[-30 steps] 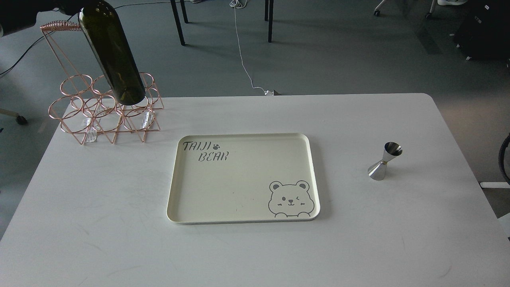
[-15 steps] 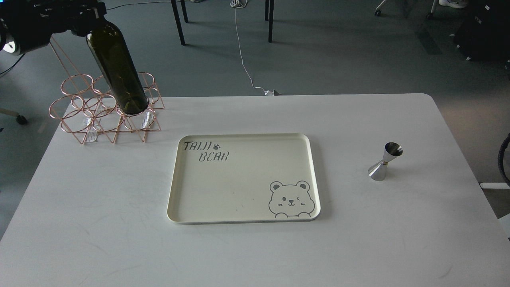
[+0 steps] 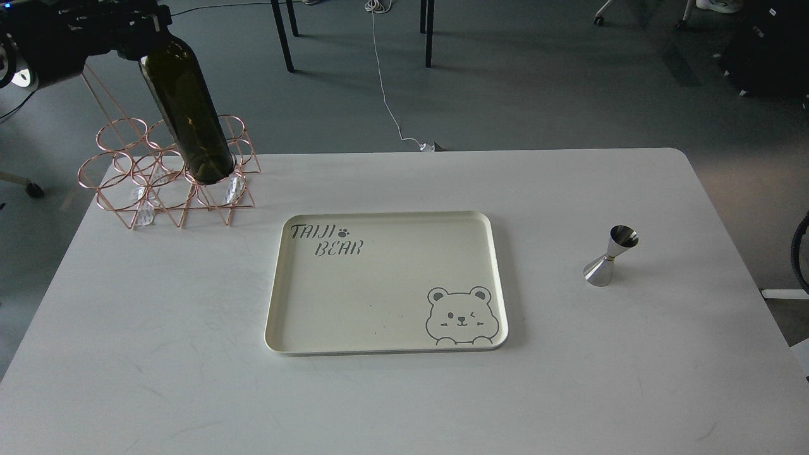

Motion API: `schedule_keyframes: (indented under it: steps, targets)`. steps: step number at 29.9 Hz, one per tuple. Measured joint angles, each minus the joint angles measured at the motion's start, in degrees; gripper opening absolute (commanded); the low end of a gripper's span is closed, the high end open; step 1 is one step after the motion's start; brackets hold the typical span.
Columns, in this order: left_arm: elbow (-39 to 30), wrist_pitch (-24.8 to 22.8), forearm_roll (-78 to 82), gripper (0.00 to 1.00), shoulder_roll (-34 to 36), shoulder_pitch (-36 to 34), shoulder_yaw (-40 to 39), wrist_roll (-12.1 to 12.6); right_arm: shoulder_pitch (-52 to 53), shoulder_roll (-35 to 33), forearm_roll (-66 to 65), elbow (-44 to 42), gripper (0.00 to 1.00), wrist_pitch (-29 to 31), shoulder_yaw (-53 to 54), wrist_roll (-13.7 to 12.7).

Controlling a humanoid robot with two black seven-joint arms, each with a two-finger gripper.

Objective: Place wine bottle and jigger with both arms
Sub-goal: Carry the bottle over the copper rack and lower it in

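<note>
The wine bottle (image 3: 187, 114) is dark olive green and leans to the upper left. Its base is just at the front right ring of the copper wire rack (image 3: 120, 183) at the table's back left. My left gripper (image 3: 140, 25) comes in at the top left corner, dark, and is closed around the bottle's neck, which it hides. The jigger (image 3: 610, 256) is small, shiny and silver, and stands upright on the table at the right, untouched. My right gripper is out of view; only a black curved part (image 3: 802, 253) shows at the right edge.
A cream tray (image 3: 278, 328) printed "TAIJI BEAR" with a bear drawing lies flat in the middle of the white table (image 3: 569, 379). The rack has several other rings. Chair legs (image 3: 284, 38) and a white cable (image 3: 385, 95) are on the floor behind.
The bottle has come down with my left gripper from above the rack, and its base is now just at the front right ring. The jigger and tray have not moved.
</note>
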Motion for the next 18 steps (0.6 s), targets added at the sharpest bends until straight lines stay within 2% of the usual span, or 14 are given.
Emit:
schedule_keyframes:
  steps: [18]
  targets:
    - [2.78,1.28,-0.16,0.26,-2.6,5.44,0.0,0.07,-0.31,0.0,0.0,-0.01,0.99,0.0,0.0,0.0]
